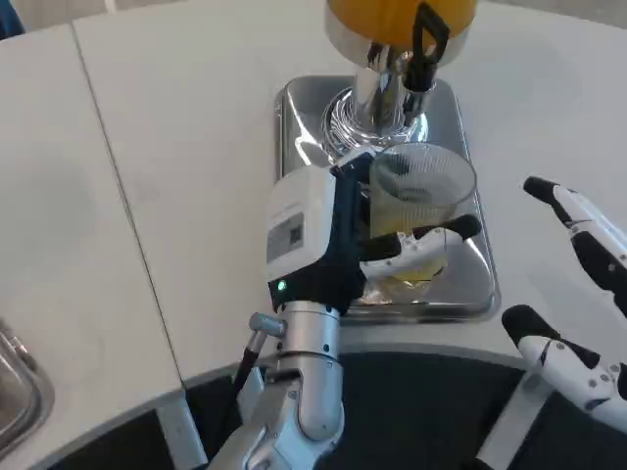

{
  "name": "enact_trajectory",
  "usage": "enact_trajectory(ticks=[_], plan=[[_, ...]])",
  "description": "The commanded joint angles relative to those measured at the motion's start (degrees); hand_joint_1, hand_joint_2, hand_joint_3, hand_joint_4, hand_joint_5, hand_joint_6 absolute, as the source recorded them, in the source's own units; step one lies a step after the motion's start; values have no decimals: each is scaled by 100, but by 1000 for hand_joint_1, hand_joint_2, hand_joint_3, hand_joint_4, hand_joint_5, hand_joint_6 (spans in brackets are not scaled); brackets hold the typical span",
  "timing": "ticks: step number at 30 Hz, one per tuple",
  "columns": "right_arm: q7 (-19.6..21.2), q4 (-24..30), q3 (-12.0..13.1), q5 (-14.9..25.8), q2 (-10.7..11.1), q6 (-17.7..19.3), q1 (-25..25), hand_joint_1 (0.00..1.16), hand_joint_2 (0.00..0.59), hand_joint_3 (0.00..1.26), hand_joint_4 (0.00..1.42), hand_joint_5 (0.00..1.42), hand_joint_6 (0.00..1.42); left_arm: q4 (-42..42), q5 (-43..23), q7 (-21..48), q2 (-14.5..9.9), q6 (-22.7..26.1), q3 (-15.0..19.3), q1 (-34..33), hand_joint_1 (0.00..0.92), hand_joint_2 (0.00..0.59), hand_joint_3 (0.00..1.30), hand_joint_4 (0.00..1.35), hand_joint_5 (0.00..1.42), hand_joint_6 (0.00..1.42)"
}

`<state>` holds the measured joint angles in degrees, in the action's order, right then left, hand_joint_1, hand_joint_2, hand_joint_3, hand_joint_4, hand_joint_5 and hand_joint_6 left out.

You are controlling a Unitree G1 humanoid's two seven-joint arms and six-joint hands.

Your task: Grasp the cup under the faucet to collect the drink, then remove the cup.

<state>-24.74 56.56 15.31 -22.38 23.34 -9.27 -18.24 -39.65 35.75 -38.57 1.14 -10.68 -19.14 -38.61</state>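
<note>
- The clear ribbed plastic cup [419,211], holding a little pale yellow drink, sits at the frame's centre, above the shiny steel drip tray [297,117] — just below the chrome faucet [384,86], probably so it can catch the pour.
- The left hand [338,235] grips the cup, fingers wrapped round its wall to keep it upright.
- The orange drink dispenser [377,18] stands at top centre.
- The right hand [578,294], at the right edge, waits with fingers spread wide, holding nothing.
</note>
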Motion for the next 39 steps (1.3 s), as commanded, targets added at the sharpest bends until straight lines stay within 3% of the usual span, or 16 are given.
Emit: enact_trajectory(ticks=[1, 8, 22, 27, 39], plan=[[-58, -11, -78, -33, 81, -82, 87, 323, 438, 24, 0, 49, 80, 213, 25, -45, -33, 191, 49, 131, 738, 8, 1011, 1179, 1392, 1424], [-64, -70, -84, 12, 110, -69, 128, 341, 438, 24, 0, 49, 93, 666, 18, -35, -258, 286, 201, 320, 760, 0, 1032, 1165, 1351, 1424], [95, -209, -468, -191, -14, 19, 205, 362, 429, 24, 0, 60, 95, 1596, -120, 311, -1153, 160, 688, 1025, 793, 0, 1037, 1152, 1269, 1424], [131, -230, -391, -262, 0, 177, 74, 366, 430, 24, 0, 60, 95, 2350, -365, 680, -1554, -31, 1017, 1524, 810, 0, 1037, 1152, 1253, 1424], [80, -407, -240, -425, 257, 683, 68, 333, 475, 26, 0, 38, 82, 4268, -872, 1606, -1921, -194, 1719, 2885, 820, 0, 1037, 1138, 1238, 1424]])
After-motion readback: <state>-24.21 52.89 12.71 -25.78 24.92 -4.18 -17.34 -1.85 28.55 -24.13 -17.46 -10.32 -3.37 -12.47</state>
